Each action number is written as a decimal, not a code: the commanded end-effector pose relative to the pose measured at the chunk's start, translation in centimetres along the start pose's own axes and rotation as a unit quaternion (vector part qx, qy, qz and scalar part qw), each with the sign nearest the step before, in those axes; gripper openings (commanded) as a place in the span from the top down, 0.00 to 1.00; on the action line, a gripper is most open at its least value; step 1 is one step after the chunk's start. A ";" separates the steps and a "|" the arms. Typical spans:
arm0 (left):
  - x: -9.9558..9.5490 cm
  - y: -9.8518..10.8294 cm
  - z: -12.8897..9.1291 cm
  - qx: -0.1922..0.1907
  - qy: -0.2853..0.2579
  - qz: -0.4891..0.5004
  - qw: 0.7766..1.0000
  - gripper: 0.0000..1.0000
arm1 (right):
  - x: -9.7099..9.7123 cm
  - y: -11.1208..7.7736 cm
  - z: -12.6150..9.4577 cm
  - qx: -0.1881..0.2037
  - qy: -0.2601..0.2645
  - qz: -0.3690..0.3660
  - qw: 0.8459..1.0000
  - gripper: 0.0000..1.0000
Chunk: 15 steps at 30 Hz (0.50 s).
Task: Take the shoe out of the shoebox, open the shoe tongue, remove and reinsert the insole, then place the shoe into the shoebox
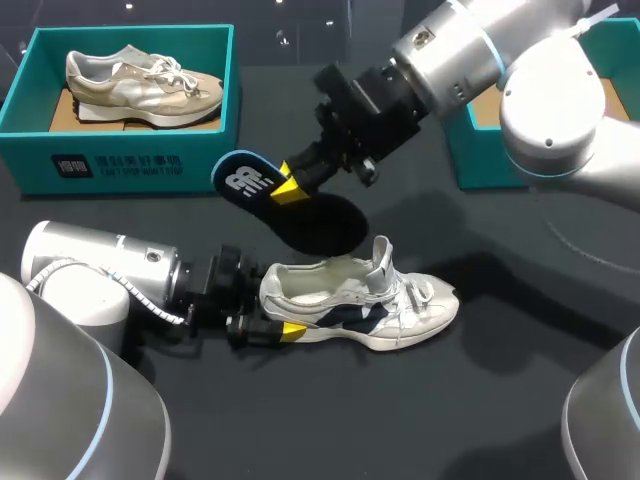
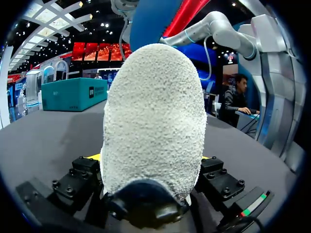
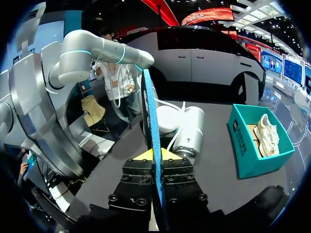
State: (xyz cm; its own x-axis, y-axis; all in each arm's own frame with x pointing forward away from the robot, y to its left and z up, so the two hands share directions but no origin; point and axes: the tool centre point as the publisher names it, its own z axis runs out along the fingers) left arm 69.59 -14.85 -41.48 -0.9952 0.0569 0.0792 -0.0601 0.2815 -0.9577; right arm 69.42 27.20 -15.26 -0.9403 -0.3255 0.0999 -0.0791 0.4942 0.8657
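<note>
A white and navy shoe stands upright on the dark table, toe pointing right. My left gripper grips its heel from both sides. In the left wrist view the white heel fills the space between the fingers of that gripper. My right gripper hovers above the shoe, shut on a dark blue insole with a white logo. In the right wrist view the insole stands edge-on between the shut fingers of the right gripper.
A teal shoebox at the back left holds a beige shoe; the same shoebox shows in the right wrist view. A second teal box stands at the back right, partly behind my right arm.
</note>
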 end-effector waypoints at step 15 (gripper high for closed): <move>0.1 0.3 0.1 0.000 0.000 0.000 1.000 1.00 | 5.8 3.5 -6.8 -0.117 -0.026 0.041 0.992 1.00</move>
State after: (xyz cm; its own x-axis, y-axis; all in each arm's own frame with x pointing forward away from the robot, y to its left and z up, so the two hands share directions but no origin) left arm 69.60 -14.86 -41.49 -0.9952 0.0568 0.0792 -0.0601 0.2815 -0.9577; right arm 67.52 24.23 -7.85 -0.9475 -0.2728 0.1667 0.0580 0.3660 0.9288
